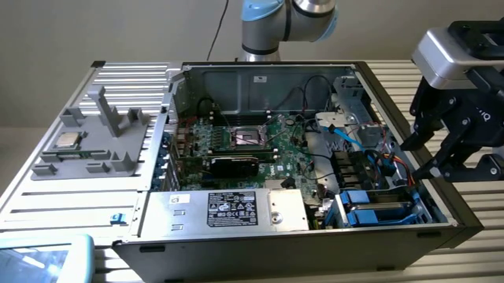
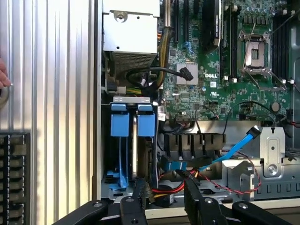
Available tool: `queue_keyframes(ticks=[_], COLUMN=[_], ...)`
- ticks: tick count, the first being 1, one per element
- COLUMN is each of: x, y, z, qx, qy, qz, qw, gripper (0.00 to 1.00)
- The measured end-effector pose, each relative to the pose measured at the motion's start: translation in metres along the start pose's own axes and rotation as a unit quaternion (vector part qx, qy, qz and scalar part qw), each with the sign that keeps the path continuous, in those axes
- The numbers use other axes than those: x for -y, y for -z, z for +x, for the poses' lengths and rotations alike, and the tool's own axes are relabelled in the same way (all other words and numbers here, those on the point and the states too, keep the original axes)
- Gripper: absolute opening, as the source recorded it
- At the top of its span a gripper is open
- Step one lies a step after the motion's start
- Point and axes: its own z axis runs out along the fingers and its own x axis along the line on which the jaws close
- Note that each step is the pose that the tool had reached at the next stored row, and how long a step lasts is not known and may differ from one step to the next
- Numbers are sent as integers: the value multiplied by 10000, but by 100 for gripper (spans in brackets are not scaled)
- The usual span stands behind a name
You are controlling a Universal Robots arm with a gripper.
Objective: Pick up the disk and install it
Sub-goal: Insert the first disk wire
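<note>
Count on site: one robot arm [image 1: 287, 20], one gripper [image 1: 416, 160], one open tower case [image 1: 268, 244], one motherboard [image 1: 260, 147], one power supply box [image 1: 228, 209], one processor chip [image 1: 67, 140] and one disk [image 1: 364, 207].

Disk condition: it sits in the drive bay at the case corner on the exterior view's right, just beside the power supply box. In the wrist view the disk [image 2: 135, 145] shows as a narrow silver-grey edge standing between two bright blue carrier fronts [image 2: 145, 121], which lie side by side. Whether a second drive sits behind the other blue front cannot be told. One light blue data cable [image 2: 234, 147] runs across the bay's metal cage nearby.

The processor chip rests on a grey fixture [image 1: 110, 127] on the slatted table, well apart from the case.

Arm pose: the arm descends from behind the case. The gripper [image 2: 164, 201] hangs over the case wall on the exterior view's right, above the drive bay, its two black fingers [image 2: 138, 197] spread apart and holding nothing, clear of the disk.
</note>
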Motion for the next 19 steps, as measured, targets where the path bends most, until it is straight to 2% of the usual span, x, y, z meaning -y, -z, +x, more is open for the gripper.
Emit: queue_keyframes(ticks=[3, 6, 8, 10, 14, 16, 19], x=[9, 22, 32, 42, 58, 60, 61], y=[-18, -32, -38, -43, -61, -77, -103], z=[42, 67, 81, 103, 170, 202, 245], qx=[35, 113, 154, 172, 175, 181, 223], qy=[6, 13, 22, 28, 41, 52, 84], qz=[-31, -58, -71, -83, -124, -135, -142], qw=[10000, 9999, 9999, 9998, 9998, 9997, 9996], gripper=[45, 45, 45, 45, 45, 45, 45])
